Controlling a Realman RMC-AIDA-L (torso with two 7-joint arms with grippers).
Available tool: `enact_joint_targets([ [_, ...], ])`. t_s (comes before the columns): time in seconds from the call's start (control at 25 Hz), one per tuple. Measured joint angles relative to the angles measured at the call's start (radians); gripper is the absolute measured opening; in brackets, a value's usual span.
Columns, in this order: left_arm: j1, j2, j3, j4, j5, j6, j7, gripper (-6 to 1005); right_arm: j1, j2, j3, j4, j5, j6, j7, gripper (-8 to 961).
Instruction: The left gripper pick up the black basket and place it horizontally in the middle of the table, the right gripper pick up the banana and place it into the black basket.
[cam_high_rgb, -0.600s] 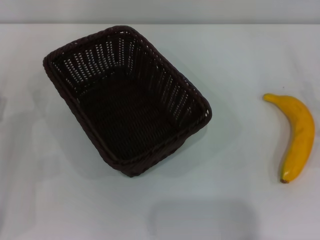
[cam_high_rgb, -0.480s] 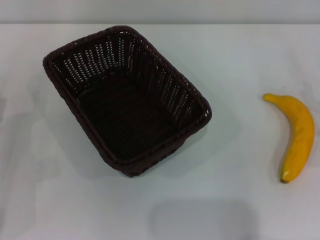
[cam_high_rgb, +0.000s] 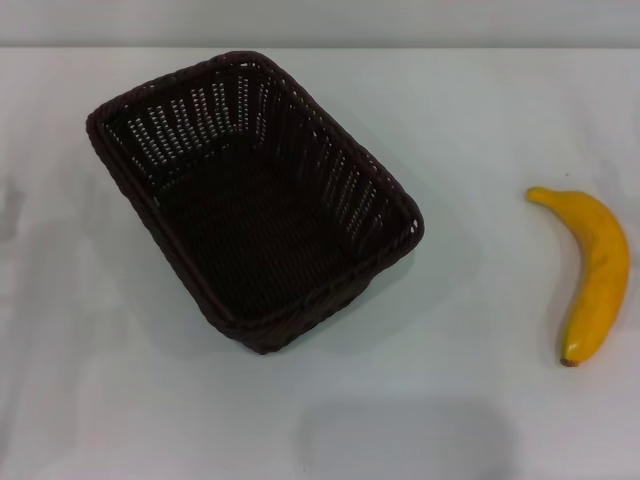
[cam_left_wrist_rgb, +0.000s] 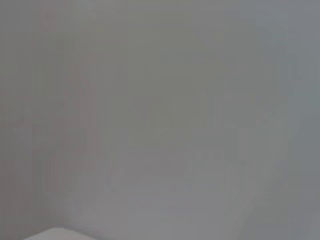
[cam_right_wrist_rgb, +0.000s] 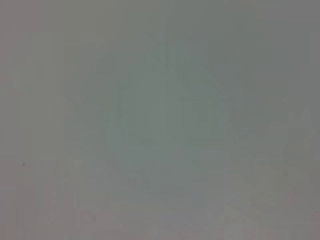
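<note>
Basket (cam_high_rgb: 255, 200) diagonal, far-left to near-right | banana (cam_high_rgb: 592, 275) lengthwise near-far

Items outside the task, as observed:

1. Grey background band (cam_high_rgb: 320, 22): runs the full width along the top of the head view. It is flat and featureless, and a straight horizontal line marks its lower limit.
2. Soft-edged rectangular shadow (cam_high_rgb: 400, 440): low in the head view, slightly right of centre. It is faintly darker than its surroundings, and its source is not visible.
3. Pale patch (cam_left_wrist_rgb: 50, 234): at one corner of the left wrist view, lighter than the uniform grey around it. Its nature cannot be determined.
4. Tiny dark speck (cam_right_wrist_rgb: 23, 164): alone on an otherwise plain grey field in the right wrist view. It is too small to identify.
</note>
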Motion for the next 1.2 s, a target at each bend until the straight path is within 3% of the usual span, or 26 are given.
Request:
enact_joint_targets([
  [0.2, -0.002, 0.008, 0.001, 0.088, 0.059, 0.034, -0.173, 833, -0.002, -0.002, 0.001, -0.005, 0.0, 0.004, 0.0, 875],
  [0.28, 0.01, 0.018, 0.001, 0.236, 0.214, 0.11, -0.431, 829, -0.004, -0.003, 0.002, -0.009, 0.0, 0.006, 0.0, 874],
  [0.32, 0.01, 0.018, 0.001, 0.236, 0.214, 0.11, -0.431, 827, -0.004, -0.003, 0.002, -0.009, 0.0, 0.008, 0.0, 874],
  [0.36, 0.013, 0.027, 0.001, 0.298, 0.298, 0.137, -0.549, 824, -0.002, -0.003, 0.002, -0.009, 0.0, 0.009, 0.0, 874],
  [0.52, -0.011, 0.092, 0.008, 0.472, 0.627, 0.155, -0.934, 816, 0.006, -0.003, -0.002, -0.014, 0.0, 0.011, 0.0, 874],
  [0.6, -0.037, 0.139, 0.041, 0.543, 0.77, 0.141, -1.108, 812, 0.009, -0.003, -0.005, -0.019, 0.0, 0.012, 0.0, 874],
  [0.76, -0.122, 0.254, 0.195, 0.641, 1.022, 0.107, -1.41, 803, 0.015, -0.001, -0.007, -0.022, -0.001, 0.016, 0.0, 874],
  [0.88, -0.207, 0.313, 0.277, 0.662, 1.172, 0.084, -1.544, 797, 0.019, 0.0, -0.007, -0.022, -0.001, 0.018, 0.0, 874],
  [0.96, -0.27, 0.336, 0.301, 0.666, 1.293, 0.071, -1.61, 745, 0.024, 0.001, -0.007, -0.018, -0.001, 0.02, 0.0, 874],
  [1.04, -0.335, 0.348, 0.309, 0.658, 1.417, 0.051, -1.65, 646, 0.03, 0.002, -0.007, -0.014, -0.002, 0.023, 0.0, 874],
  [1.08, -0.37, 0.353, 0.311, 0.654, 1.476, 0.037, -1.662, 646, 0.032, 0.002, -0.007, -0.013, -0.002, 0.025, 0.0, 874],
  [1.2, -0.461, 0.346, 0.316, 0.643, 1.601, 0.005, -1.644, 645, 0.033, 0.004, -0.007, -0.009, -0.002, 0.032, 0.0, 874],
])
